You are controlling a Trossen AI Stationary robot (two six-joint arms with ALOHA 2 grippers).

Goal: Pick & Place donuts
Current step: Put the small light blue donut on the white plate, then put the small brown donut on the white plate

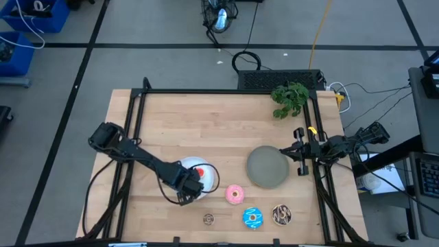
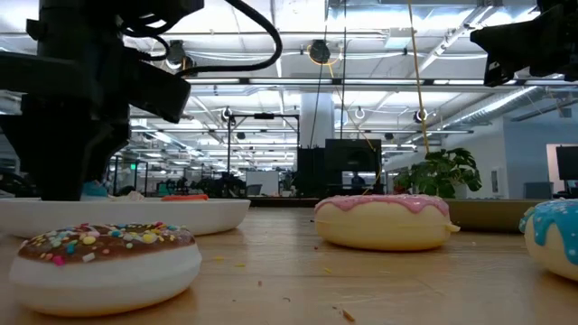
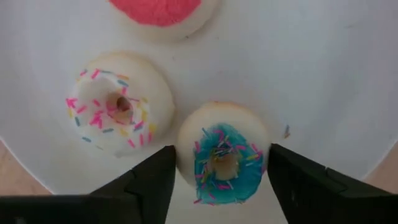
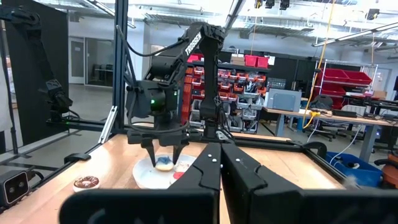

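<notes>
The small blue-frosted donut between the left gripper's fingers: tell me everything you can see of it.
The small blue-frosted donut is a pale, cream-coloured ring topped with bright blue icing and mixed sprinkles, with a small centre hole. It lies flat on the white plate, icing up, close beside a white sprinkled donut. The left gripper straddles it with its jaws open, each finger against one side.

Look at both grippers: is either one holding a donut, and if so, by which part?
The small blue donut is held, by its outer sides. The left gripper stands open around the small blue donut on the white plate, fingers against its sides. The right gripper is shut and empty.
</notes>
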